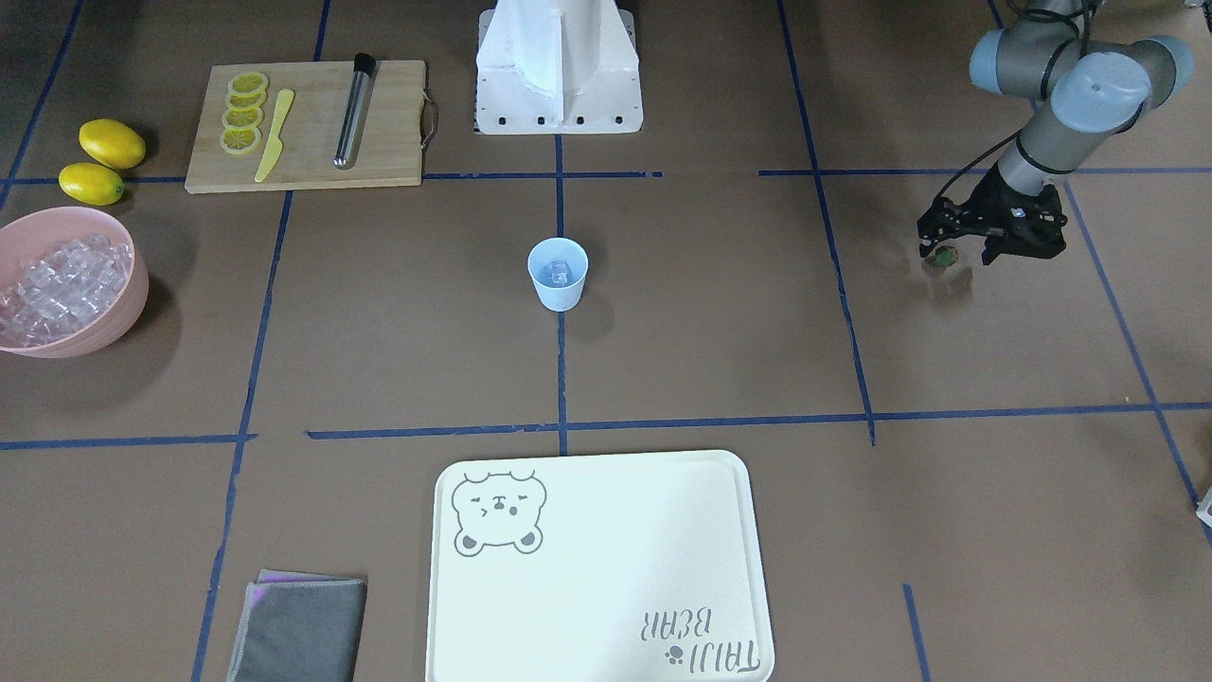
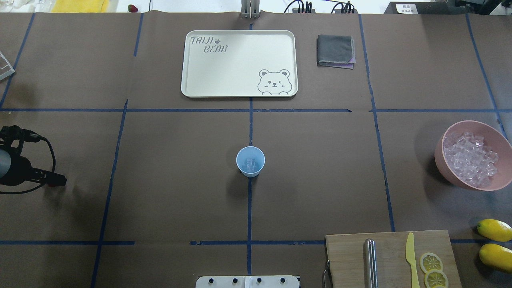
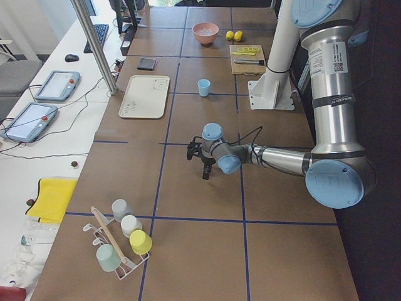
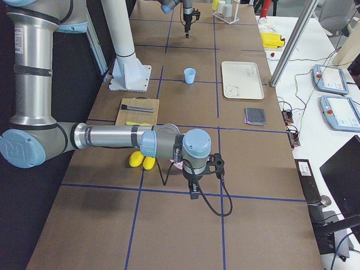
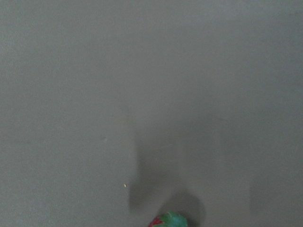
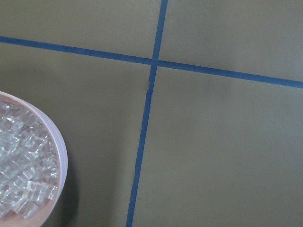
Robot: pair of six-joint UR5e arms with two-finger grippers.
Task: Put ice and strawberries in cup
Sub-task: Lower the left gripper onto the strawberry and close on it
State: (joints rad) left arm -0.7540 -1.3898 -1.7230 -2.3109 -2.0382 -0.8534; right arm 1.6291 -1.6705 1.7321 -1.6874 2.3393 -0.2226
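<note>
Closest to the front-facing camera, at the bottom edge, lie a folded grey cloth [image 1: 298, 630] and, to its right, a cream tray [image 1: 606, 587] printed with a bear and the words TAIJI BEAR. Both sit on a counter [image 1: 757, 341] covered in brown paper and ruled into squares by blue tape [image 1: 559, 431]. Further back, from left to right: a pink bowl [image 1: 118, 317] heaped with ice [image 1: 57, 284], two whole lemons [image 1: 112, 142] behind it, then a wooden board [image 1: 388, 142] carrying lemon slices [image 1: 244, 112], a yellow knife [image 1: 275, 134] and a metal rod [image 1: 353, 112]. The white robot base [image 1: 559, 76] stands at the middle of the far edge. In front of it the light blue cup [image 1: 558, 279] stands upright on a tape line, with ice cubes in its bottom. Well to the right, the left fingers [image 1: 937, 244] are open over the strawberry [image 1: 943, 257], which rests on the counter; the left wrist view catches only its green top at the bottom edge. The right fingers [image 4: 193, 193] point down near the bowl, seen only from the side view, so I cannot tell whether they are parted or closed. Beyond the counter, a white bench [image 3: 25, 169] holds two tablets [image 3: 56, 84], a keyboard [image 3: 97, 36] and a yellow cloth [image 3: 53, 197]; a rack of cups [image 3: 122, 241] stands on the counter's far end in that view.
</note>
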